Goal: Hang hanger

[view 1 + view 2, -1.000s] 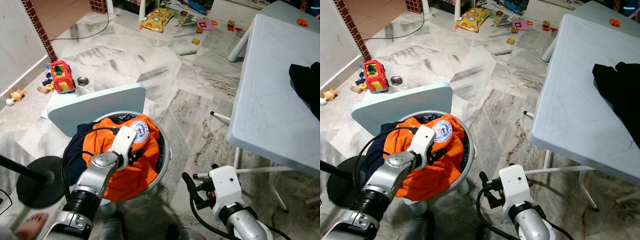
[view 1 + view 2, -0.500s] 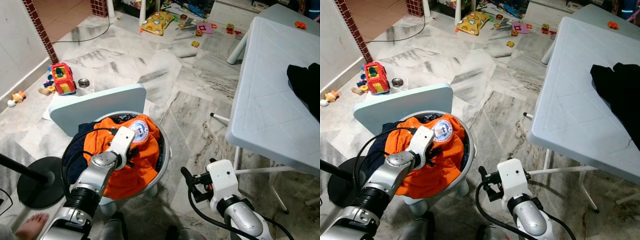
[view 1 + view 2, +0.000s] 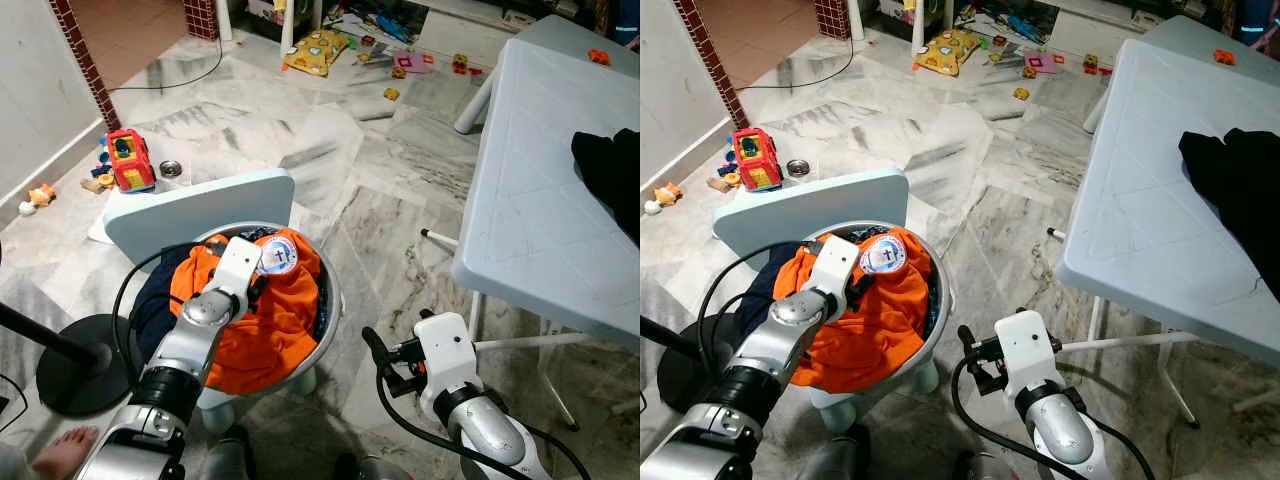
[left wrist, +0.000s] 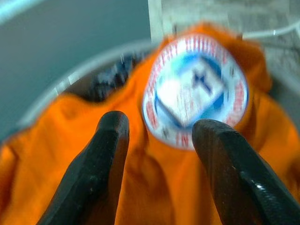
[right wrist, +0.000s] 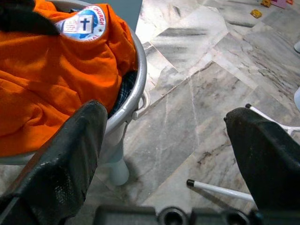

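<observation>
Marble floor (image 3: 380, 200) runs under the grey basin (image 3: 329, 300) of laundry. Left gripper (image 4: 161, 140), fingers spread, hovers just above the orange shirt (image 3: 270, 320), probably to search it. Right gripper (image 5: 173, 154) waits wide open beside the basin. I cannot find any hanger.

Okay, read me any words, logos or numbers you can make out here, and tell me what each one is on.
"CHURCH": on the rim of the round badge printed on the orange shirt in the basin; a cross sits at the badge's centre.
The rest of the badge lettering is too small and blurred to read.
The toy truck shows no readable text.
</observation>
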`<state>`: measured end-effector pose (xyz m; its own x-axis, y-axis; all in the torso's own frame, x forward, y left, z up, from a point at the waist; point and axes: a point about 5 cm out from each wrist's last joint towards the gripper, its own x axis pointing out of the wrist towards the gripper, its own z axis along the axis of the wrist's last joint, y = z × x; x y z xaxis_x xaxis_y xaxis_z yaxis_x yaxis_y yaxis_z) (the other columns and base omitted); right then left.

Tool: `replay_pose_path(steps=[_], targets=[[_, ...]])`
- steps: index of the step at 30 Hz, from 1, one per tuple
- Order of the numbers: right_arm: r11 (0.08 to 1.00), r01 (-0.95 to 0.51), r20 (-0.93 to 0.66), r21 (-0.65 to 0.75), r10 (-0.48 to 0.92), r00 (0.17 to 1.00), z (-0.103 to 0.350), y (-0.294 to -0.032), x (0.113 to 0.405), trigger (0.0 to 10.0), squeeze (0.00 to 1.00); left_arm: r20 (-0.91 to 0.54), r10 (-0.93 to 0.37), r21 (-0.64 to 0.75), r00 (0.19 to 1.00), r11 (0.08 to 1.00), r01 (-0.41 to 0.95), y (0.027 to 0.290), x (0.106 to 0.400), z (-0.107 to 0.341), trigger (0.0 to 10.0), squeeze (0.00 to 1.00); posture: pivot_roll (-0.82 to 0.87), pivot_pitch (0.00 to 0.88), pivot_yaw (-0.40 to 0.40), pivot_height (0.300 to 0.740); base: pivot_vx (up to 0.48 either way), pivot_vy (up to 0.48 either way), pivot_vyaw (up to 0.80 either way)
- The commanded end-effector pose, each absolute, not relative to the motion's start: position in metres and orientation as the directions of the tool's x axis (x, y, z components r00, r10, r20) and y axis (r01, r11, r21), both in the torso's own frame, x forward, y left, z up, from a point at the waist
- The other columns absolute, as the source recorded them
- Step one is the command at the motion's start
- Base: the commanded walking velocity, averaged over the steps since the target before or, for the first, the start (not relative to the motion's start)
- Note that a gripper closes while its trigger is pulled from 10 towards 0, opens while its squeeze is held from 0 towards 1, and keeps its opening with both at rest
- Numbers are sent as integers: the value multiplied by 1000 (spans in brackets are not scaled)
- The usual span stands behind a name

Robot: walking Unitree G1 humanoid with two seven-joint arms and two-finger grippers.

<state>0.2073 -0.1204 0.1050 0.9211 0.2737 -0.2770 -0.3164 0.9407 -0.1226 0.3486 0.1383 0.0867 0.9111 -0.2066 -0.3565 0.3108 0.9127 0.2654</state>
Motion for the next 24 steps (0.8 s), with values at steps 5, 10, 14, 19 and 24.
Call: replay_pose_path(steps=[5, 10, 14, 19, 24], targets=[[941, -311, -293, -132, 263, 919, 101, -125, 206, 10000, 0, -343, -217, 300, 914, 897, 325, 131, 350, 87, 10000, 1000, 24, 139, -96, 740, 0, 0, 0], [939, -318, -292, -132, 270, 918, 101, -123, 206, 10000, 0, -507, -244, 236, 826, 883, 406, 127, 340, 62, 10000, 1000, 23, 137, -98, 740, 0, 0, 0], [936, -326, -293, -132, 277, 915, 101, -122, 206, 10000, 0, -550, -239, 256, 800, 864, 434, 127, 336, 54, 10000, 1000, 23, 138, -99, 740, 0, 0, 0], [936, -327, -296, -131, 278, 914, 101, -121, 206, 10000, 0, -589, -265, 197, 763, 869, 454, 127, 334, 47, 0, 0, 22, 143, -97, 740, 0, 0, 0], [936, -327, -300, -131, 277, 913, 99, -121, 205, 10000, 0, -610, -258, 179, 749, 876, 447, 131, 334, 45, 0, 0, 20, 147, -94, 740, 0, 0, 0]])
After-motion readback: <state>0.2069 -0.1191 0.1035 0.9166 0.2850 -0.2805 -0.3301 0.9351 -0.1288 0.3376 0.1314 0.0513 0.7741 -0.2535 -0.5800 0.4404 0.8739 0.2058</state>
